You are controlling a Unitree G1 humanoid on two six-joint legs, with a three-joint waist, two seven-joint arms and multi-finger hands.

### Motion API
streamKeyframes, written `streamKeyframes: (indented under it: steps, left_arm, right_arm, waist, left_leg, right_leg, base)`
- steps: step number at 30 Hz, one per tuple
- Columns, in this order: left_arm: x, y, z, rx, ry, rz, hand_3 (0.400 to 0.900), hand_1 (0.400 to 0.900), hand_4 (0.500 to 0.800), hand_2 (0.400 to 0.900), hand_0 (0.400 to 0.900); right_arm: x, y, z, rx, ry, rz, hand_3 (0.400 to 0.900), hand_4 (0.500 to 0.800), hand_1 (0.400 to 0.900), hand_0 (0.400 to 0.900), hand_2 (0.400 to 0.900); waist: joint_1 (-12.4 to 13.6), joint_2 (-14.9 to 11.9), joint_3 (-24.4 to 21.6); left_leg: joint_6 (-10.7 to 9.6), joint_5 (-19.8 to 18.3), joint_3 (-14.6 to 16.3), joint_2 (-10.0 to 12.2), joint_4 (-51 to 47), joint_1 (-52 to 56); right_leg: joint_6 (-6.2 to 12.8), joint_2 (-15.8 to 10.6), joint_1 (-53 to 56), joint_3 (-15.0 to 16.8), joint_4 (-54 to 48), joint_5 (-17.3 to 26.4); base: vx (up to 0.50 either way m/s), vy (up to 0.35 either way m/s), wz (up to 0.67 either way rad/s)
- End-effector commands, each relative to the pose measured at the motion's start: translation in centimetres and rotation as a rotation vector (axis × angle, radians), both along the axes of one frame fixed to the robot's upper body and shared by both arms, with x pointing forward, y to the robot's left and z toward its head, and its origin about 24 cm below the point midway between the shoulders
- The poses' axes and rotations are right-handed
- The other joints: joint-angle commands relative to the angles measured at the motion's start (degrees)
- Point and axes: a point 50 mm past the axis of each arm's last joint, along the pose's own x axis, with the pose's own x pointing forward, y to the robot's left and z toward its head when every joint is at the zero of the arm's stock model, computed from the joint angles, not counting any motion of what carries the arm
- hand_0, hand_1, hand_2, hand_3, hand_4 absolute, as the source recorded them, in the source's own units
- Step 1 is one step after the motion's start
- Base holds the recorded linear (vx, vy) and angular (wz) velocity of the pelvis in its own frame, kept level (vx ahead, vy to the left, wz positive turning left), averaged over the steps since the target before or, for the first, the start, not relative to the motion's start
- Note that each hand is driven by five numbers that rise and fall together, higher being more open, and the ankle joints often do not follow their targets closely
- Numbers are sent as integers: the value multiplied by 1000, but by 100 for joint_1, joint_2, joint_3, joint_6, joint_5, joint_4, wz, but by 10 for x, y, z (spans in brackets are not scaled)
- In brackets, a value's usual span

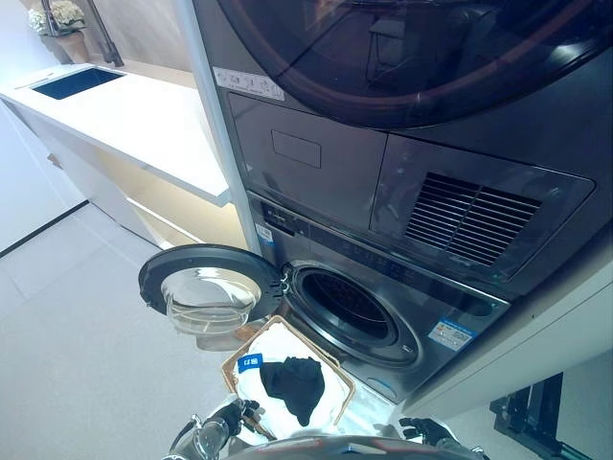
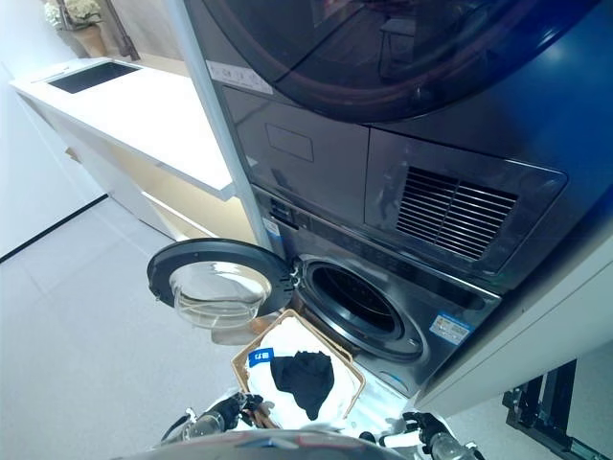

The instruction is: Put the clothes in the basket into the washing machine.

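- Counter runs along the left, white, with a dark sink at its far end, about 10 o'clock in view; a plant pot stands behind the sink.
- Door of the washer hangs wide open, swung out at 9 o'clock from the drum, its glass bowl facing sideways.
- Left hand shows low at 6 o'clock, at the basket's near left edge; whether its fingers are curled or straight cannot be told.
- Basket sits on the floor just below the drum, at 6 o'clock from it, holding white cloth with a black garment on top.
- Drum of the washer is open and dark inside; a vented panel sits above at 1 o'clock.
- Right hand shows at the bottom edge, at 4 o'clock from the basket and apart from it; its fingers are open, but whether they are straight cannot be made out.
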Motion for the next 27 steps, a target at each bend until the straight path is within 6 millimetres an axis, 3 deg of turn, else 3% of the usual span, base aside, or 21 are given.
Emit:
streamKeyframes:
  steps: [1,7,13,19,27]
  left_arm:
    - [28,19,10,41,-78,20,900,900,800,900,900]
    - [48,17,18,69,-146,-43,900,900,800,900,900]
    - [95,3,39,82,-304,-133,900,900,800,900,900]
    - [157,-21,79,138,-546,-310,900,900,800,900,900]
    - [223,-28,144,301,-833,-400,900,900,800,900,900]
  right_arm:
    - [8,7,-1,9,-10,-13,900,800,900,900,900]
    - [14,-5,3,-19,-44,-83,900,800,900,900,900]
    - [29,-28,13,-84,-99,-157,900,800,900,900,900]
    - [39,-55,27,-172,-155,-217,900,800,900,900,900]
    - [66,-74,46,-231,-303,-292,900,800,900,900,900]
  waist:
    - [-45,-416,-84]
    - [-121,-395,134]
    - [-241,-310,538]
    - [-350,-140,1022]
    - [-545,-39,1663]
  left_leg:
    - [239,-128,-14,-395,-8,-218]
    - [243,-54,-3,-416,-8,-491]
    - [280,122,35,-492,-8,-1225]
    - [320,278,64,-592,26,-1818]
    - [416,162,348,-695,856,-3026]
  right_leg:
    - [466,-326,61,145,96,-5]
    - [474,-338,-221,178,103,88]
    - [486,-392,-983,272,113,317]
    - [441,-482,-1649,412,270,434]
    - [329,-508,-2903,734,911,492]
  base:
    - [0,0,0]
    - [-31,0,-1]
    - [-105,18,-7]
    - [-99,52,-11]
    - [-142,48,-19]
